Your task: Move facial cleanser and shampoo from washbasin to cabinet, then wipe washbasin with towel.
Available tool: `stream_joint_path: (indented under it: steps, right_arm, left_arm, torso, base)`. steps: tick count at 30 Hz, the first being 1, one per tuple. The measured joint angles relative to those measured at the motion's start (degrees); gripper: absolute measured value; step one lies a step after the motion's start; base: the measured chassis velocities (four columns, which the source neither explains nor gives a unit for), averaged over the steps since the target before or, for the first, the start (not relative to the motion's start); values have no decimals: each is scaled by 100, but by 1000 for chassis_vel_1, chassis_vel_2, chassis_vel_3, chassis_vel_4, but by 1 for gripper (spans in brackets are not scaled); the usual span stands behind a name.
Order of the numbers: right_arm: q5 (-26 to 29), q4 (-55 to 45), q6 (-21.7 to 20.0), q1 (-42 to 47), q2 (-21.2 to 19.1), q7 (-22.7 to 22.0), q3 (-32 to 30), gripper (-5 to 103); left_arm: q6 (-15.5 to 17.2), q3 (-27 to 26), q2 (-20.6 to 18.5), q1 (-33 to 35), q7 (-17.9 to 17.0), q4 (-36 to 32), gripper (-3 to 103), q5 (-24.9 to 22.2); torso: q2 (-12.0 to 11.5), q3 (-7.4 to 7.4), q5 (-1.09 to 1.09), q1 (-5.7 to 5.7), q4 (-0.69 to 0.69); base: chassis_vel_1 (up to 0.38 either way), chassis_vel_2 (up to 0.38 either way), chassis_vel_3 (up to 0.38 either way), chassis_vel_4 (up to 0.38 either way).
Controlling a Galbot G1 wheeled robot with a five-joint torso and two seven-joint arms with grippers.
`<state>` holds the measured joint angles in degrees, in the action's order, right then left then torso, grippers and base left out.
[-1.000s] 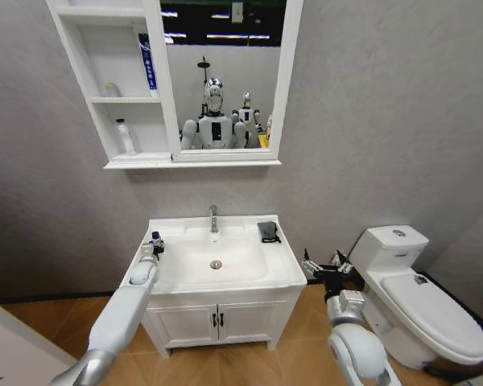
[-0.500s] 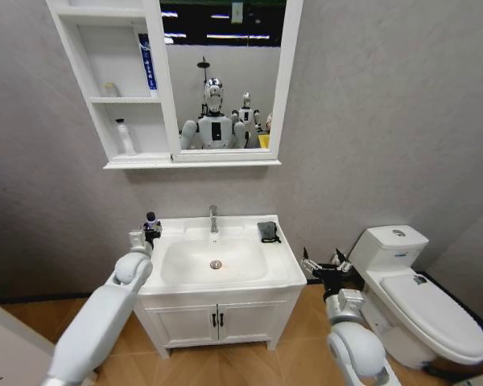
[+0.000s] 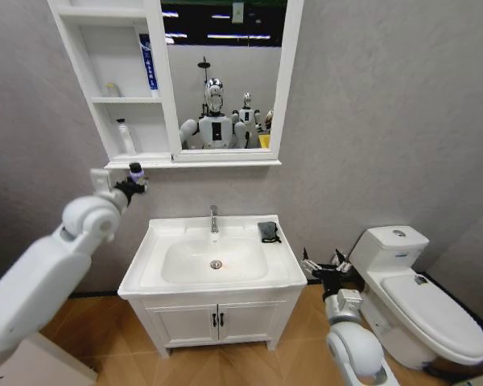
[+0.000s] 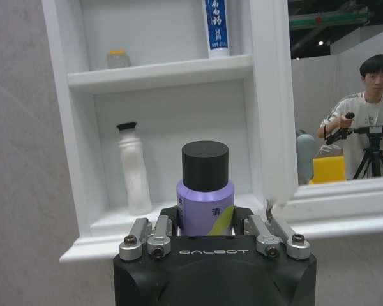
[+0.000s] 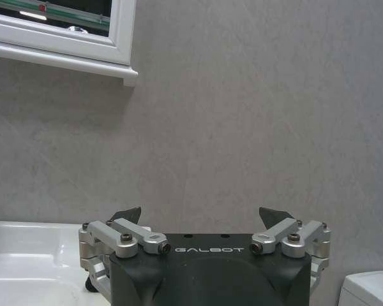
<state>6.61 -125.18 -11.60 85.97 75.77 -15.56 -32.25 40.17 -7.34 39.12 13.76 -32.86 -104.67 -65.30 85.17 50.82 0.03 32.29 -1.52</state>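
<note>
My left gripper [image 3: 133, 182] is shut on a small purple bottle [image 3: 134, 170] with a black cap; I cannot tell whether it is the facial cleanser or the shampoo. It holds the bottle [image 4: 205, 191] upright in the air, just in front of the bottom compartment of the white cabinet [image 3: 105, 80]. A white bottle [image 4: 133, 169] with a black cap stands in that compartment. The dark grey towel [image 3: 267, 232] lies folded on the back right of the washbasin [image 3: 225, 277]. My right gripper [image 3: 324, 265] hangs open to the right of the washbasin, with nothing in it [image 5: 202, 217].
A blue and white tube [image 3: 147, 68] and a small jar [image 3: 111, 90] stand on the cabinet's middle shelf. The framed mirror [image 3: 221, 80] joins the cabinet on its right. A chrome tap [image 3: 213, 219] rises at the basin's back. A white toilet [image 3: 419, 297] stands at the right.
My left arm has lifted the purple bottle from the washbasin's left rim up to the level of the cabinet's bottom ledge. The right arm has stayed still.
</note>
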Motion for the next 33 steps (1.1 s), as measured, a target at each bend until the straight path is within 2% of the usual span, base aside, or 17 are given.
stream_joint_path:
  steps: [1,4,5,7,9,12,13,15,25,27,33]
  right_arm:
    - [1,-5,-2,4,-6,-1,-5,100]
    - [2,-2,-6,9,-8,-1,-10,100]
    - [2,-2,-6,9,-8,-1,-10,100]
    - [2,5,-14,3,-11,-5,-10,100]
    - [3,5,-20,-1,-15,-6,-9,100]
    - [8,4,-35,-9,-34,-12,-13,100]
    - [8,4,-35,-9,-34,-12,-13,100]
    - [19,4,-37,-5,-43,-19,-41,100]
    - [64,94,-35,-47,-92,-13,-33,100]
    - [64,122,-28,-56,-90,-9,-16,100]
    - [64,156,-17,-72,-86,-5,-9,100]
  left_arm:
    - [18,161,59,-381,114,301,43,-11]
    - [87,452,293,-1129,399,966,43,8]
    - [87,452,293,-1129,399,966,43,8]
    - [115,729,554,-1649,647,1510,43,121]
    - [114,802,671,-1786,758,1695,43,222]
    - [99,980,1148,-2151,1068,2398,43,578]
    - [99,980,1148,-2151,1068,2398,43,578]
    - [84,1072,1435,-2324,1307,2975,43,882]
    - [126,1128,1621,-2521,1811,3978,43,1478]
    - [116,1140,1787,-2682,2085,4391,43,1736]
    - [60,1143,2073,-2902,2369,4888,43,1998]
  torso:
    - [0,0,-6,0,0]
    - [0,0,-2,0,2]
    - [0,0,-2,0,2]
    - [-1,1,-4,1,2]
    - [0,0,0,0,2]
    - [-1,0,-3,1,0]
    - [-1,0,-3,1,0]
    - [-1,1,-2,1,-2]
    - [0,0,-4,0,4]
    - [-1,0,-4,0,2]
    - [-1,0,-2,1,0]
  base:
    - [0,0,0,0]
    - [0,0,0,0]
    - [0,0,0,0]
    - [0,0,0,0]
    - [0,0,0,0]
    - [0,0,0,0]
    - [0,0,0,0]
    - [0,0,0,0]
    - [0,0,0,0]
    - [0,0,0,0]
    - [0,0,0,0]
